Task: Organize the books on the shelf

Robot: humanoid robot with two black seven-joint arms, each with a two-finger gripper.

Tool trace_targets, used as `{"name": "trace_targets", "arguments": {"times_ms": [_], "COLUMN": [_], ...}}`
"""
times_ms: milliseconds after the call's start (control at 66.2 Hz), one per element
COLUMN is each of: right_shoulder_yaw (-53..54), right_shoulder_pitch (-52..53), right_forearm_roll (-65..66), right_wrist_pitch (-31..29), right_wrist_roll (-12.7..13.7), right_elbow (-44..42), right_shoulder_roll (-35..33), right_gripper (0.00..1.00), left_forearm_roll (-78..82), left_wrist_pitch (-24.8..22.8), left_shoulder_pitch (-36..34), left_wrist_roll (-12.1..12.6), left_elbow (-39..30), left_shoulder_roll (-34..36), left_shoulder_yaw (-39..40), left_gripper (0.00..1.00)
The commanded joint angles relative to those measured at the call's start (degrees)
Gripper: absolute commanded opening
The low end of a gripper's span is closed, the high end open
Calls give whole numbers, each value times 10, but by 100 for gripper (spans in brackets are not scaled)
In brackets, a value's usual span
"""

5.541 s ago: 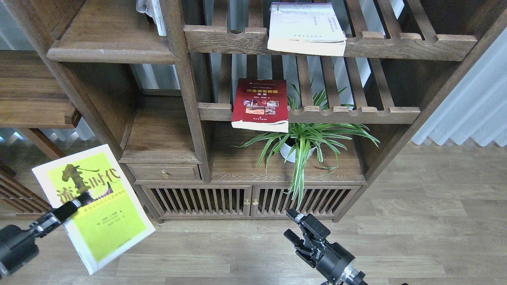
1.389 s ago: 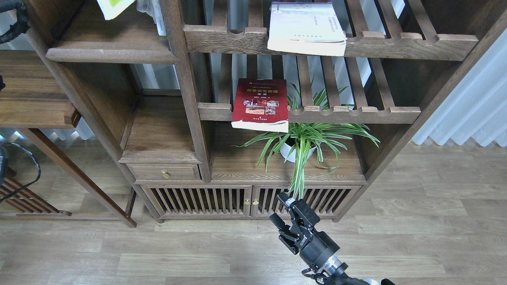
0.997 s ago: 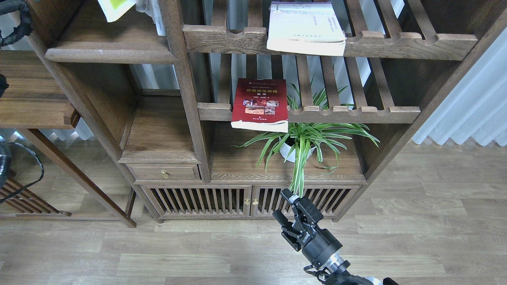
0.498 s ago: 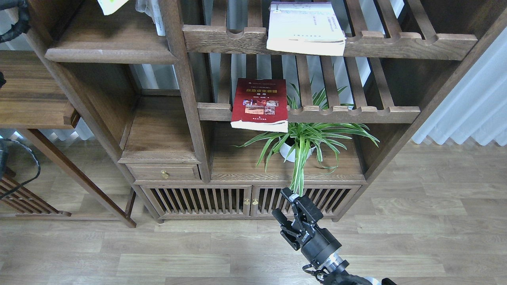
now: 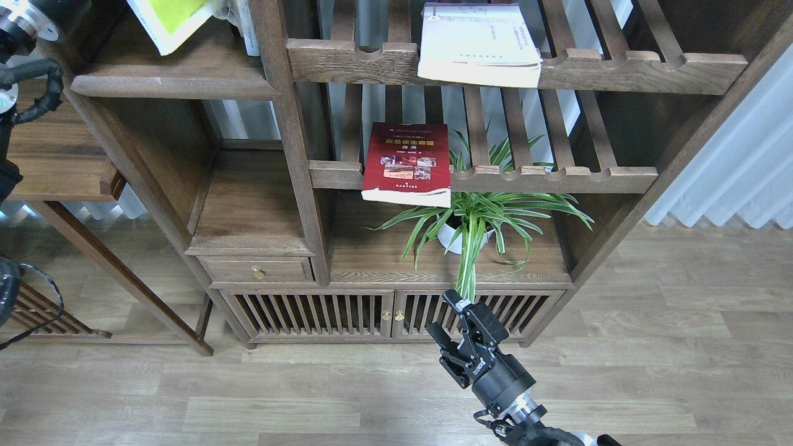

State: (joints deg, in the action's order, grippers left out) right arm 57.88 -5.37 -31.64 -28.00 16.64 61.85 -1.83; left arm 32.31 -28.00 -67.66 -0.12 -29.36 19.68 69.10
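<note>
Paperback, yellow-green and white point(image 5: 170, 21), hangs tilted over the solid dark-brown plank shelf point(image 5: 173, 83); the left gripper's jaws are out of view. Above and right of that shelf lies the whitish-lavender book point(image 5: 477, 43), below-right the dark red book point(image 5: 407, 162). Right gripper point(image 5: 451, 319): jaws parted, empty. Stiff, weighty books probably; grasp by an overhanging edge.

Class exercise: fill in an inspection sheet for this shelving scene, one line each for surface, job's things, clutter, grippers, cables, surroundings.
Surface: solid shelf, dark wood.
Job's things: yellow-green book tilted over that shelf; red book and whitish book lying on slatted racks.
Clutter: potted plant.
Grippers: right gripper open, low, holding nothing; left gripper's jaws out of frame.
Cables: black cable along the left arm.
Surroundings: wood floor, curtain.
</note>
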Motion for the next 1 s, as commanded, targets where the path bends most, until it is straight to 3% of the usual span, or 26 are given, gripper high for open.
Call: {"name": "trace_targets", "arguments": {"times_ms": [0, 196, 513, 740, 981], "right_shoulder_yaw": [0, 0, 17, 22, 32], "right_shoulder_pitch": [-1, -4, -16, -27, -45], "right_forearm_roll": [-4, -4, -9, -9, -11], "right_wrist_pitch": [0, 0, 0, 0, 0], "right_wrist_roll": [0, 1, 1, 1, 1], "right_elbow": [4, 14, 36, 51, 70], "right_shoulder_roll": [1, 0, -7, -8, -7], "right_gripper": [98, 98, 98, 98, 98], "left_forearm_roll": [2, 2, 4, 4, 4], "left_wrist_pitch": [0, 0, 0, 0, 0], "left_shoulder_pitch": [-17, -67, -75, -84, -79], "left_wrist_roll": [2, 10, 17, 14, -6], "left_elbow": [23, 61, 63, 62, 57], "left_shoulder_roll": [-1, 0, 0, 4, 4], "left_shoulder_yaw": [-10, -46, -99, -108, -103], "left_gripper": [1, 1, 1, 3, 2]}}
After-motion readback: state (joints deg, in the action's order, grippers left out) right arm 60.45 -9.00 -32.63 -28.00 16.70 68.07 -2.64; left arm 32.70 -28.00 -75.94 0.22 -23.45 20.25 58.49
